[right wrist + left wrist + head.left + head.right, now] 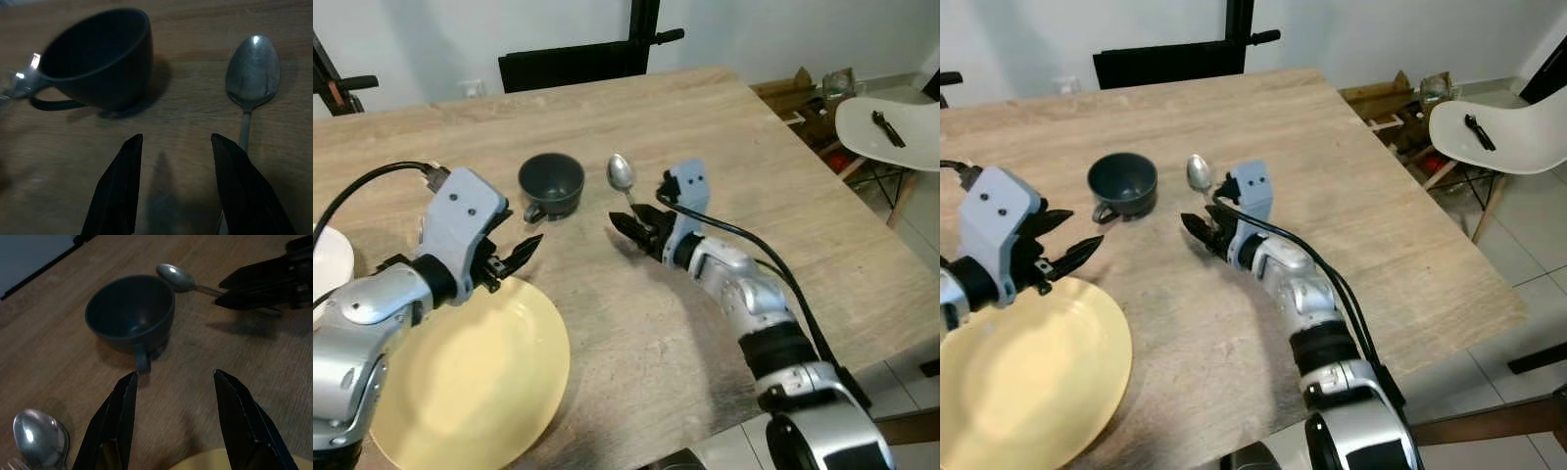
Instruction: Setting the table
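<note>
My left gripper is closest in — fingers spread wide, holding nothing, hovering over the table just past the rim of the yellow plate. It points at the cup, which sits upright just ahead with its handle turned toward me. In the left wrist view a second spoon lies near those fingers, bowl up.

My right gripper is low over the table to the right of the cup, fingers apart, empty. The spoon lies flat just beside it — bowl away from me, handle running back alongside my right finger; cannot tell if they touch. Cup and spoon are near each other, not touching.

White plate edge at far left. White chair stands off the table's right side.
</note>
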Controlling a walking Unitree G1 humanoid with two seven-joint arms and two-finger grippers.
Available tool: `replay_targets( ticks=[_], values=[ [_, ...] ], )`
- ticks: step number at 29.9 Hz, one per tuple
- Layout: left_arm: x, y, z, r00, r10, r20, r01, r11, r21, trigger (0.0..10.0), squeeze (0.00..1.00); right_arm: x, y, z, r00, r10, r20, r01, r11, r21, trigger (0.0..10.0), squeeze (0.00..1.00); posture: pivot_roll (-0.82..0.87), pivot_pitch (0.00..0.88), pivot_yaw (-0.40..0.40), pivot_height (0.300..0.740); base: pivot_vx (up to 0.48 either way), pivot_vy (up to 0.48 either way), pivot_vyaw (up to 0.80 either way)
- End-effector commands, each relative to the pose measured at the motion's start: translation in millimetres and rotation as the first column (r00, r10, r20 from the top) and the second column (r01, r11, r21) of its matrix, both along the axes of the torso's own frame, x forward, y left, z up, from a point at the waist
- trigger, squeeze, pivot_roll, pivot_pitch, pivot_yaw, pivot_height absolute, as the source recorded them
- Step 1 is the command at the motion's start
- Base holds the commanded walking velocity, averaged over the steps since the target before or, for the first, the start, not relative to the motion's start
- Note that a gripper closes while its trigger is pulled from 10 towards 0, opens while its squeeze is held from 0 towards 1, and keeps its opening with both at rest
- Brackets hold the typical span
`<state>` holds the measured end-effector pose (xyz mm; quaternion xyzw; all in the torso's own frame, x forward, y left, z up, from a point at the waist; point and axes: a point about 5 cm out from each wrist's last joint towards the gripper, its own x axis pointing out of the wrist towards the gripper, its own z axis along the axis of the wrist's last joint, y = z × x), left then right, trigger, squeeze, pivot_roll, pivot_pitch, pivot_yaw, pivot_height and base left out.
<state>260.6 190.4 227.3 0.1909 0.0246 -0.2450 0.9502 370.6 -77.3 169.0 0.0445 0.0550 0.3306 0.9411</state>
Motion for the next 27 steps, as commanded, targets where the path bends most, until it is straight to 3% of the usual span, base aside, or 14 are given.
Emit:
replay_targets(
  ticks=[1, 11, 12, 13, 14, 15, 19, 20, 26, 27],
  values=[
    [-4.8, -0.6, 0.7, 1.000, -0.004, -0.011, 0.004, 1.000, -0.002, 10.0, 0.00, 2.6, -3.7, -6.9, 0.999, -0.037, 0.000, 0.037, 0.998, -0.047, 10.0, 0.00, 0.06, 0.165, 0.002, 0.740, 0.000, 0.000, 0.00],
    [-15.1, 1.2, 2.7, 0.999, 0.007, -0.036, -0.007, 1.000, 0.012, 10.0, 0.00, 19.1, -10.2, 7.5, 0.981, -0.171, 0.093, 0.177, 0.982, -0.067, 10.0, 0.00, 0.10, 0.195, 0.011, 0.740, 0.000, 0.000, 0.00],
    [-15.4, 2.1, 2.9, 0.999, 0.012, -0.041, -0.012, 1.000, 0.016, 10.0, 0.00, 21.5, -12.5, 8.5, 0.979, -0.183, 0.090, 0.189, 0.980, -0.062, 10.0, 0.65, 0.10, 0.198, 0.015, 0.740, 0.000, 0.000, 0.00],
    [-15.6, 2.8, 3.0, 0.999, 0.016, -0.045, -0.015, 1.000, 0.017, 10.0, 0.00, 22.8, -13.9, 9.1, 0.977, -0.192, 0.089, 0.197, 0.979, -0.059, 10.0, 0.89, 0.10, 0.198, 0.019, 0.740, 0.000, 0.000, 0.00],
    [-15.6, 2.8, 3.0, 0.999, 0.016, -0.045, -0.015, 1.000, 0.017, 10.0, 0.00, 22.8, -13.9, 9.1, 0.977, -0.192, 0.089, 0.197, 0.979, -0.059, 10.0, 0.89, 0.10, 0.198, 0.019, 0.740, 0.000, 0.000, 0.00],
    [-15.5, 2.8, 3.1, 0.999, 0.018, -0.049, -0.017, 1.000, 0.018, 10.0, 0.00, 24.2, -15.0, 8.8, 0.976, -0.197, 0.088, 0.203, 0.977, -0.058, 10.0, 1.00, 0.10, 0.199, 0.022, 0.740, 0.000, 0.000, 0.00],
    [-15.0, 2.9, 2.9, 0.998, 0.018, -0.052, -0.017, 1.000, 0.020, 10.0, 0.00, 24.5, -15.5, 7.8, 0.978, -0.195, 0.079, 0.200, 0.978, -0.058, 10.0, 1.00, 0.10, 0.199, 0.025, 0.740, 0.000, 0.000, 0.00],
    [-14.8, 2.8, 2.9, 0.998, 0.018, -0.054, -0.017, 1.000, 0.021, 10.0, 0.00, 24.6, -15.4, 6.4, 0.979, -0.192, 0.073, 0.196, 0.979, -0.058, 10.0, 0.00, 0.10, 0.200, 0.027, 0.740, 0.000, 0.000, 0.00],
    [-14.3, 2.4, 2.7, 0.998, 0.016, -0.062, -0.014, 1.000, 0.024, 10.0, 0.00, 22.7, -16.6, -6.8, 0.981, -0.191, 0.034, 0.194, 0.976, -0.102, 10.0, 0.00, 0.10, 0.208, 0.033, 0.740, 0.000, 0.000, 0.00],
    [-14.3, 2.6, 2.8, 0.998, 0.016, -0.063, -0.015, 1.000, 0.024, 10.0, 0.00, 22.7, -16.5, -8.3, 0.981, -0.192, 0.028, 0.194, 0.975, -0.106, 6.7, 0.00, 0.10, 0.208, 0.033, 0.740, 0.000, 0.000, 0.00]
  ],
)
